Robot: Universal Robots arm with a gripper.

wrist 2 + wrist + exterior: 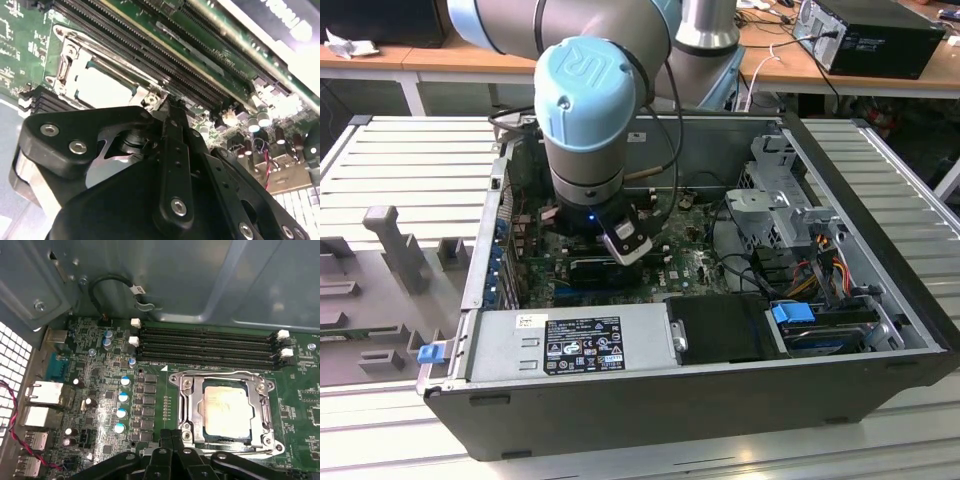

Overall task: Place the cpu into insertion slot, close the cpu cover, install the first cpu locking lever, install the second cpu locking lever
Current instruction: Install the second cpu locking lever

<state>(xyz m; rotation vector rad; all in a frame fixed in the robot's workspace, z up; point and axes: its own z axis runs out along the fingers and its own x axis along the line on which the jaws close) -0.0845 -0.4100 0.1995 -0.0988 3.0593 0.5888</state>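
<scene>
On the green circuit board (100, 405), the pale silver-beige square cpu (227, 411) is seated in the silver-rimmed insertion slot (260, 440), framed by the thin silver cpu cover (192, 412); the black gripper (171, 439), fingers pressed together and empty, is at its corner, where a slow, steady press would serve

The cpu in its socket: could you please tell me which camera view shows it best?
The first wrist view: the cpu lies fully visible, framed by the cpu cover. The second wrist view catches it obliquely above the gripper. In the exterior view the arm blocks it.
</scene>
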